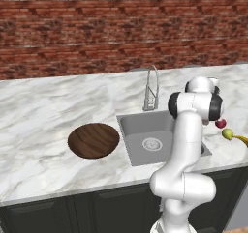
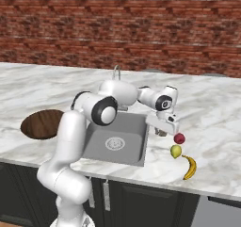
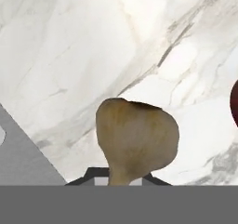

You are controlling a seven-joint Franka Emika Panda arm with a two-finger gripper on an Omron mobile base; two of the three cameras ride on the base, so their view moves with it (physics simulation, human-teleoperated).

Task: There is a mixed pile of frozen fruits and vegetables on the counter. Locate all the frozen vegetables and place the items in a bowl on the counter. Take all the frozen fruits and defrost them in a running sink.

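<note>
In the hand view my gripper [image 3: 120, 177] is shut on the pale beige lump [image 3: 137, 137], with the white marble counter [image 3: 69, 56] just behind it. From the right base view the gripper [image 2: 162, 132] is low over the counter [image 2: 212, 108], right of the sink [image 2: 115, 143]. The red ball [image 2: 179, 138], the yellow-green oval [image 2: 175, 151] and the banana [image 2: 189, 167] lie just beside it on the counter. The dark wooden bowl [image 1: 93, 140] sits left of the sink [image 1: 145, 142]. The red ball [image 1: 220, 123], oval [image 1: 227, 134] and banana [image 1: 242, 140] show past my arm.
A curved chrome faucet [image 1: 152, 89] stands behind the basin. A brick wall [image 1: 97, 29] runs along the back of the counter. My own arm reaches across the sink's right side. The counter's front edge is close to the banana.
</note>
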